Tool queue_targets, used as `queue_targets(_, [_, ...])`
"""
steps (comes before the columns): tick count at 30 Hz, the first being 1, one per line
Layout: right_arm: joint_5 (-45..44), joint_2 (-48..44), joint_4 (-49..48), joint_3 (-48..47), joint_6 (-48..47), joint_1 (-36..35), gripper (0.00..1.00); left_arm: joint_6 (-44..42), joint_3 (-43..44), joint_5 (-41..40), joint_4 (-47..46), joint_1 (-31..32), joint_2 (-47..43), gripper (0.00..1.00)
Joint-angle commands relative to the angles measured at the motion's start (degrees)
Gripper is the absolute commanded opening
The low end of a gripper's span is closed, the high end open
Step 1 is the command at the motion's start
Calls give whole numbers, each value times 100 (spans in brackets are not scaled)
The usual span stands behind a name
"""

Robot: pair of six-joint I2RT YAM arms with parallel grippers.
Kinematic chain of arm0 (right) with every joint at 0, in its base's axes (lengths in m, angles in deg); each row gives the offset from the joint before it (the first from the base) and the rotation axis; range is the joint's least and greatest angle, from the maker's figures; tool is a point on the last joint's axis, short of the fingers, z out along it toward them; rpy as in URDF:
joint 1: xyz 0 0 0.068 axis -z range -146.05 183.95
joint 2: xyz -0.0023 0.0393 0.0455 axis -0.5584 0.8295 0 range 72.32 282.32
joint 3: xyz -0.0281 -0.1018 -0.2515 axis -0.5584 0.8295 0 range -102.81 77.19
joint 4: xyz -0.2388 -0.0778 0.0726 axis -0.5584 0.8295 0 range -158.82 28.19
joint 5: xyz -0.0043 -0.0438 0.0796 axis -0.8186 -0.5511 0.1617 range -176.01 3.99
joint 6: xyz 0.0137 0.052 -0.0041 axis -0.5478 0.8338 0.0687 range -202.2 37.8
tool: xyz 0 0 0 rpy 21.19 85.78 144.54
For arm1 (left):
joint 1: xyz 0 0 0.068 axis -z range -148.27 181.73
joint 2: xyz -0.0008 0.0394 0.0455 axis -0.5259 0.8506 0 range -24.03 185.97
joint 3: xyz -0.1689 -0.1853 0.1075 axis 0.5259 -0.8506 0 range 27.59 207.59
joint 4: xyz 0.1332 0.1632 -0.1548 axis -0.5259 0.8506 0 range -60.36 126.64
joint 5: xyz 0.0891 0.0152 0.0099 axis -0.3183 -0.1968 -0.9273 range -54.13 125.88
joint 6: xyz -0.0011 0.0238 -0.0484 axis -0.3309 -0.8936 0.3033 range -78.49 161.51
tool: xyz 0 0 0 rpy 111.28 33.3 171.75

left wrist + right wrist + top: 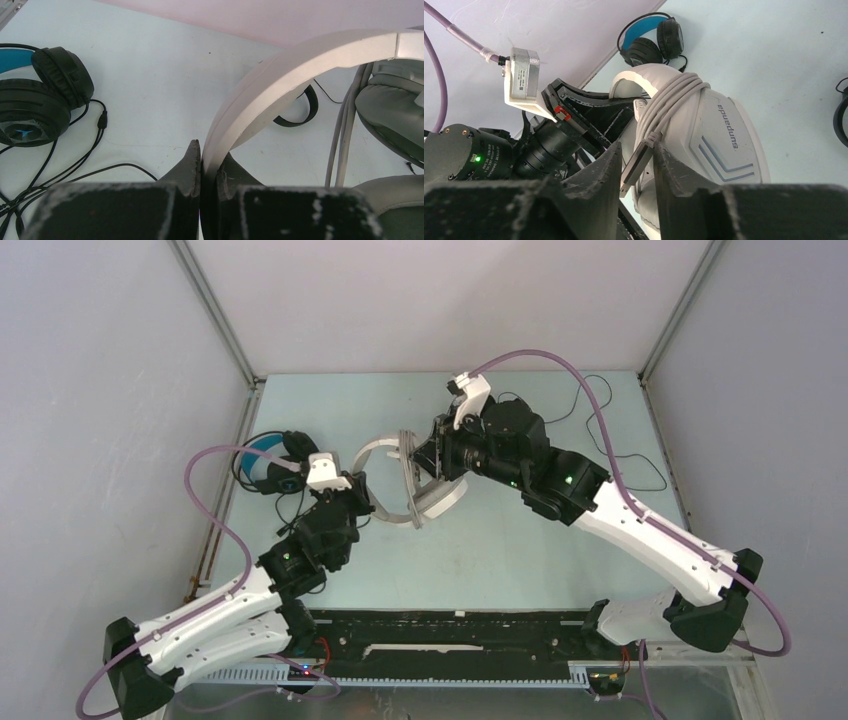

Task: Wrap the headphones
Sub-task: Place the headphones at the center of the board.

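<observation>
Bolted at the near edge of the table, the left arm and right arm reach inward and meet over the middle. Between them hang the white headphones; the left gripper is on the headband side and the right gripper on the ear-cup side. Bulky black headphones with blue lining lie by the left edge, toward the far-left corner.

From the left wrist, both fingers are pinched tight on the white headband, which arcs up to the right. Strands of grey cable hang beside a grey ear cushion. Beyond the band, part of the thin black headphones rests on the table.

From the right wrist, the fingers are nearly closed around a flat grey piece at the end of the cable, whose loops are wound round the headband just above a white ear cup lettered "sunpanda"
</observation>
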Motion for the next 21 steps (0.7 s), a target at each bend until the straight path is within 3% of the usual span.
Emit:
queue_targets(1, [-75, 151, -187, 40, -12, -5, 26, 341, 197, 20, -552, -11, -39, 0])
queue_targets(5, [-71, 121, -168, 219, 51, -23, 13, 432, 208, -39, -501, -11, -66, 0])
queue_targets(15, [-96, 188, 88, 474, 137, -195, 8, 714, 530, 72, -135, -8, -59, 0])
queue_targets(21, [-620, 194, 285, 714, -21, -351, 8, 914, 751, 221, 165, -19, -101, 0])
